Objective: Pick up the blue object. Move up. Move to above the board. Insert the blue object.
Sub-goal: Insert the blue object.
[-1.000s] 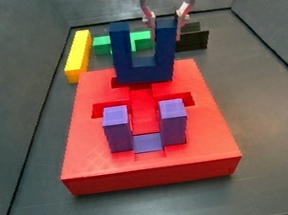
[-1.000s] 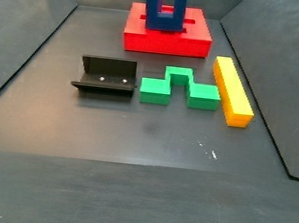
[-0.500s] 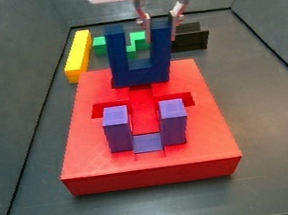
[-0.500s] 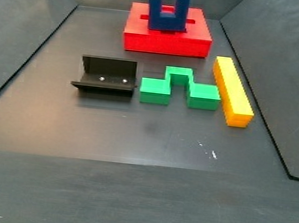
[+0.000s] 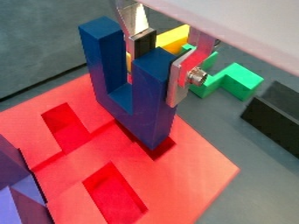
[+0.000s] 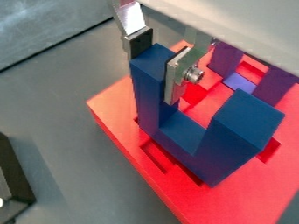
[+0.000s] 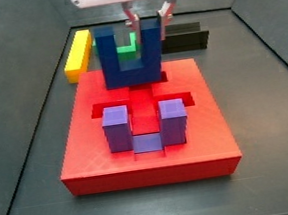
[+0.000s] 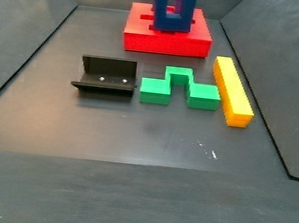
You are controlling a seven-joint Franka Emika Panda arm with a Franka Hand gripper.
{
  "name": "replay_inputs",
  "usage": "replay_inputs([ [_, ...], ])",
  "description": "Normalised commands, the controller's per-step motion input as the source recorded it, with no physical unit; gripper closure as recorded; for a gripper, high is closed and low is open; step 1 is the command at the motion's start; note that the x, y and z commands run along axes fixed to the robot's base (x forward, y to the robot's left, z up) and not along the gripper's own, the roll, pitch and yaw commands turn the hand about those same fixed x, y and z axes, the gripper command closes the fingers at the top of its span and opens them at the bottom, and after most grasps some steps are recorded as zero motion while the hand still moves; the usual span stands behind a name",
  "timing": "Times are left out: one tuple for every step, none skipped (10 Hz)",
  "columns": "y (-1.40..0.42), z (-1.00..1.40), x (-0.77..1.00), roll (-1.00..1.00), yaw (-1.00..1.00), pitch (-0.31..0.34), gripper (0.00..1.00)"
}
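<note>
The claw (image 5: 156, 50), pinched on one prong of the blue object (image 7: 134, 62), has carried it sideways over the board (image 7: 145, 145) since a second ago, the dark blue U upright, prongs pointing up, its base just over the red top.

- The dark grey table (image 8: 136, 132) has a smooth, flat top.
- The large flat red rectangular board (image 8: 167, 37) lies at its far end in a side view.
- A dark L-shaped bracket fixture (image 8: 104, 79), a green stepped plastic block (image 8: 179, 89) and a long yellow bar (image 8: 232, 90) lie in a row.
- The end effector (image 7: 144, 19) hangs above the board.
</note>
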Motion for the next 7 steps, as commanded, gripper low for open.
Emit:
replay_inputs([
  [0.0, 0.0, 0.47, 0.04, -0.24, 0.136, 1.0],
  [0.0, 0.0, 0.18, 0.01, -0.1, 0.12, 1.0],
  [0.0, -0.08, 0.0, 0.02, -0.01, 0.036, 1.0],
  [0.0, -0.16, 0.0, 0.04, -0.02, 0.02, 1.0],
  [0.0, -0.21, 0.0, 0.08, -0.04, 0.021, 1.0],
  [0.0, -0.17, -0.24, 0.02, -0.19, 0.001, 1.0],
  [0.0, -0.07, -0.2, -0.04, -0.25, 0.0, 1.0],
])
